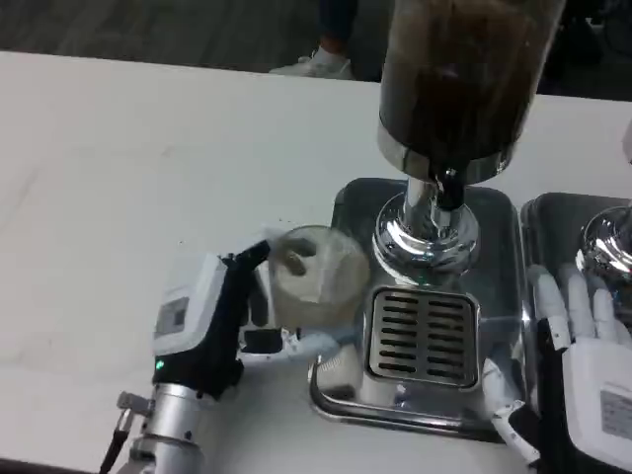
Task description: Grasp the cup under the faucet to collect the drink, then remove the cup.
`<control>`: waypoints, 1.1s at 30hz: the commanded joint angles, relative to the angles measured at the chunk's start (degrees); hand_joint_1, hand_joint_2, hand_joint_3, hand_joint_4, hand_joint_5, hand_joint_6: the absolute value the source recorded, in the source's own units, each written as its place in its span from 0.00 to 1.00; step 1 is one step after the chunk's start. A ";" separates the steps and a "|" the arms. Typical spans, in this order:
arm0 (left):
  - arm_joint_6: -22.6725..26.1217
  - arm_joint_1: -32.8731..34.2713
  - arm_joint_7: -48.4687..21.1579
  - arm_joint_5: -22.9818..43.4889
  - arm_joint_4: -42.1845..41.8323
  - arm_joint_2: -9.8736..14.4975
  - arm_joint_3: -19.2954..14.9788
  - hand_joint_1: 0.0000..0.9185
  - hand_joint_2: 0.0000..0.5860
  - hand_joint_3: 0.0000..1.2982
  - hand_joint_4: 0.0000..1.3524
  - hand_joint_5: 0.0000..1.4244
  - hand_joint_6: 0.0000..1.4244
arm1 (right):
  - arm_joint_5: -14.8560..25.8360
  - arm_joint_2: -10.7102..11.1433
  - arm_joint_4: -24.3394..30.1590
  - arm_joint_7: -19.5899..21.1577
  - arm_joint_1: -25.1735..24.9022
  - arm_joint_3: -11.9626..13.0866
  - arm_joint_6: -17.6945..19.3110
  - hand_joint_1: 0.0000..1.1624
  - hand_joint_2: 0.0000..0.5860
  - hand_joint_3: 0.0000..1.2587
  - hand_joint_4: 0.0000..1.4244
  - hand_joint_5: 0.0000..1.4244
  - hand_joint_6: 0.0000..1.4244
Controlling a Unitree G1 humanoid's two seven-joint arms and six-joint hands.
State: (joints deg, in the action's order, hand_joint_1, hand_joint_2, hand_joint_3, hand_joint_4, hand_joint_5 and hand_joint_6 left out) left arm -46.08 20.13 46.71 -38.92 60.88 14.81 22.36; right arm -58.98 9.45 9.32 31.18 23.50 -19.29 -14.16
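My left hand (222, 316) holds a clear plastic cup (316, 272), fingers wrapped round its side. The cup sits at the left edge of the steel drip tray (346, 207), left of the slotted grate (423, 334). The drink dispenser (459, 69), a clear tank of dark liquid, stands on a chrome pedestal (427, 232), with its faucet (449, 183) above the grate. The cup looks pale; I cannot tell how much liquid is in it. My right hand (583, 346) rests at the tray's right edge, fingers apart, holding nothing.
A second steel tray (553, 212) with another chrome pedestal (607, 242) stands at the far right, close beside my right hand. White table (118, 178) spreads to the left. Someone's shoes (316, 64) show beyond the far edge.
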 commanded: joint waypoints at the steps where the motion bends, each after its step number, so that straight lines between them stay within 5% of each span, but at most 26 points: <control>1: -1.39 3.41 -1.71 0.11 0.52 -1.81 1.12 0.69 0.04 0.66 0.77 0.80 0.89 | -0.21 -0.82 0.87 1.89 1.02 0.20 -0.32 0.21 0.90 0.06 0.00 0.00 0.09; 21: 4.69 13.54 -1.93 -4.74 9.14 -10.47 8.62 0.70 0.04 0.67 0.77 0.80 0.89 | -0.91 -3.98 3.88 4.82 5.67 1.17 -3.47 0.20 0.89 0.03 0.00 0.00 0.08; 33: 6.99 12.96 -0.28 -5.49 9.93 -9.90 10.32 0.69 0.00 0.63 0.71 0.75 0.83 | -0.36 -4.20 4.02 4.48 5.79 1.57 -3.29 0.20 0.89 0.02 0.00 0.00 0.08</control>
State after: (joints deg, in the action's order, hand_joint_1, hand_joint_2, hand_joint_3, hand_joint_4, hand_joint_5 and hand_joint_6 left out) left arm -39.91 32.23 45.88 -43.84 70.24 4.40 32.20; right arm -59.43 5.20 12.82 35.07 29.32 -18.28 -17.43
